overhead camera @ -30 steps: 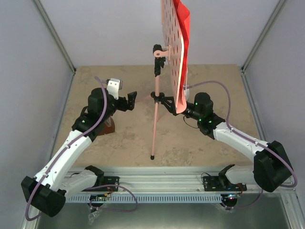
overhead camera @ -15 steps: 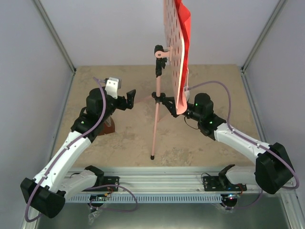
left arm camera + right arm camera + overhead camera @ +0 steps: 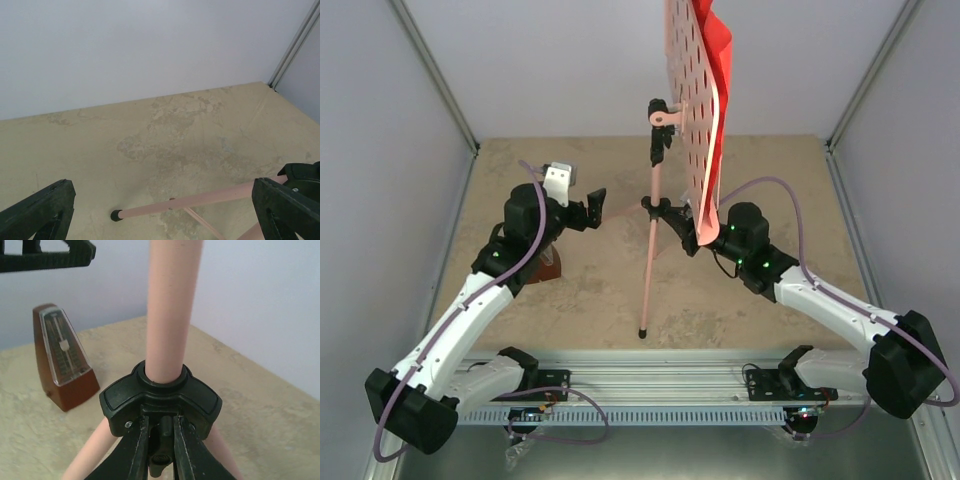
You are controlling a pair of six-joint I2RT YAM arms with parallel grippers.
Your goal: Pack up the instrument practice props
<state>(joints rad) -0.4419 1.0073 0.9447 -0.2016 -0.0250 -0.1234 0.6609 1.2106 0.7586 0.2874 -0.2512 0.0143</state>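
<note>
The pink music stand stands mid-table on its tripod legs. Its hole-dotted desk is up top, edge-on, with a red sheet on it. My right gripper is at the black leg hub. It is shut on a small black knob under the hub. The brown metronome stands beyond, half hidden by my left arm in the top view. My left gripper hangs open left of the pole, above a pink leg, with nothing between its fingers.
The leg's black foot rests on the beige tabletop. Grey walls close in the back and both sides. The near leg's foot sits close to the front rail.
My right gripper has shut on the knob under the hub. The stand's pole and desk have shifted a little to the right with it. The left arm has barely moved.
</note>
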